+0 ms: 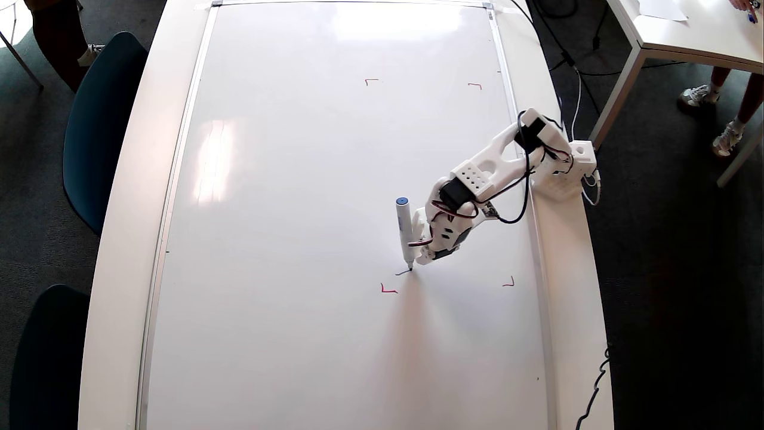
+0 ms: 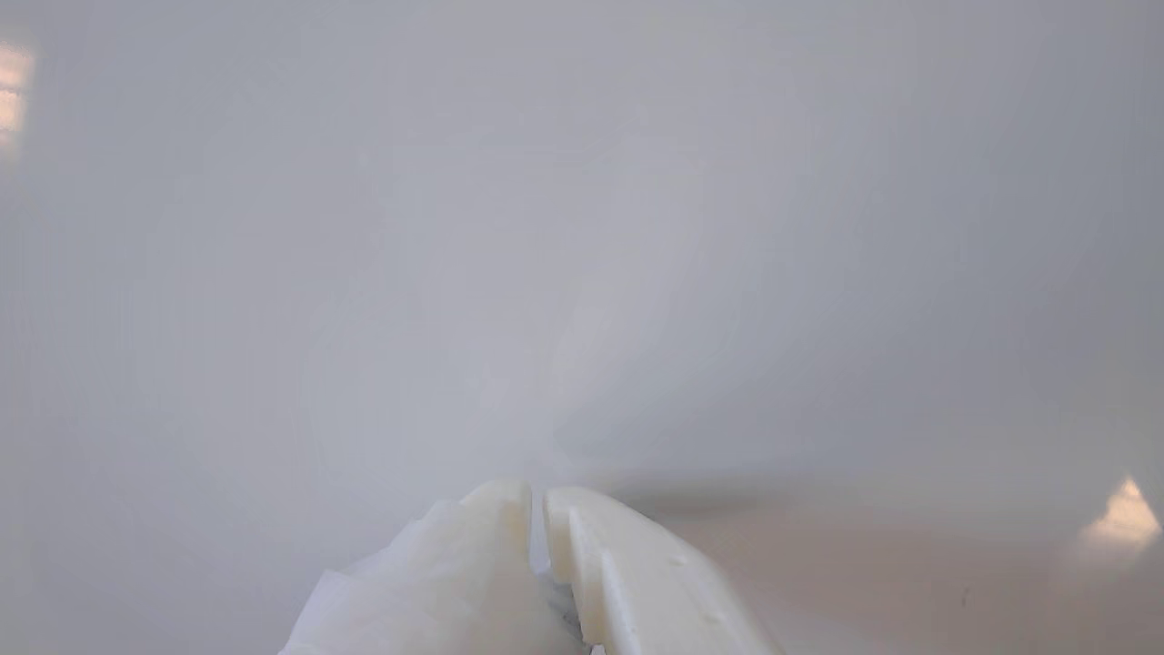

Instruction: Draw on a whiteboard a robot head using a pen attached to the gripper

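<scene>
Gripper [image 2: 538, 496] fingers show at the bottom edge of the wrist view as two white tips drawn almost together with only a thin slit between them, clenched with nothing visible between the tips there; the rest of that view is blank glossy whiteboard [image 2: 582, 227], blurred. In the overhead view the gripper [image 1: 425, 255] hangs low over the whiteboard [image 1: 286, 209], at the end of a white arm [image 1: 483, 173] with black motors and red-black wires that reaches from its base [image 1: 567, 173] on the worktop [image 1: 128, 209] rim at about 3 o'clock of the board. The pen [image 1: 405, 233] stands strapped against the gripper's side toward 9 o'clock rather than between the fingers, blue cap toward 12 o'clock, dark tip toward 6 o'clock and touching the board. At the tip lies the only drawn part of the robot head [image 1: 403, 272]: one short dark stroke running toward 8 o'clock. That stroke sits just inside the red corner mark [image 1: 388, 291] at the 7 o'clock corner of the marked area; the other three red marks [image 1: 474, 86] lie at 11, 1 and 5 o'clock, well apart. Dark chairs [image 1: 98, 119] stand off the worktop at 9 o'clock, and a second white table [image 1: 686, 42] stands off toward 2 o'clock.
</scene>
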`<state>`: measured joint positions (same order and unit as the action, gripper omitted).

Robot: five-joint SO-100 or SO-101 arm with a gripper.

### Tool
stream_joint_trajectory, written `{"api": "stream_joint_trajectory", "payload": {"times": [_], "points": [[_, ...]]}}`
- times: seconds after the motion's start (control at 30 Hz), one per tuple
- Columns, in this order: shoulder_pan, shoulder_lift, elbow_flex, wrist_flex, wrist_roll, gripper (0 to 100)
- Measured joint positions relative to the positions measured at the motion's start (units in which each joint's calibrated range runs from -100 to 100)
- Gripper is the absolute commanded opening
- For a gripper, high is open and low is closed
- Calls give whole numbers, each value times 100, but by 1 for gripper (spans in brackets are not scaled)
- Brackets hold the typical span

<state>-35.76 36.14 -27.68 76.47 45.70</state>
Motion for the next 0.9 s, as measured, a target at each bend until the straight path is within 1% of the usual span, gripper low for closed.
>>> {"api": "stream_joint_trajectory", "payload": {"times": [0.07, 0.43, 0.53, 0.7, 0.9], "points": [[-52, -303, 508, 0, 0, 1], [-206, -1340, 2105, 0, 0, 1], [-339, -1744, 2750, -17, 0, 1], [-501, -2359, 3748, -471, -142, 1], [-692, -3033, 4682, -531, -169, 1]]}}
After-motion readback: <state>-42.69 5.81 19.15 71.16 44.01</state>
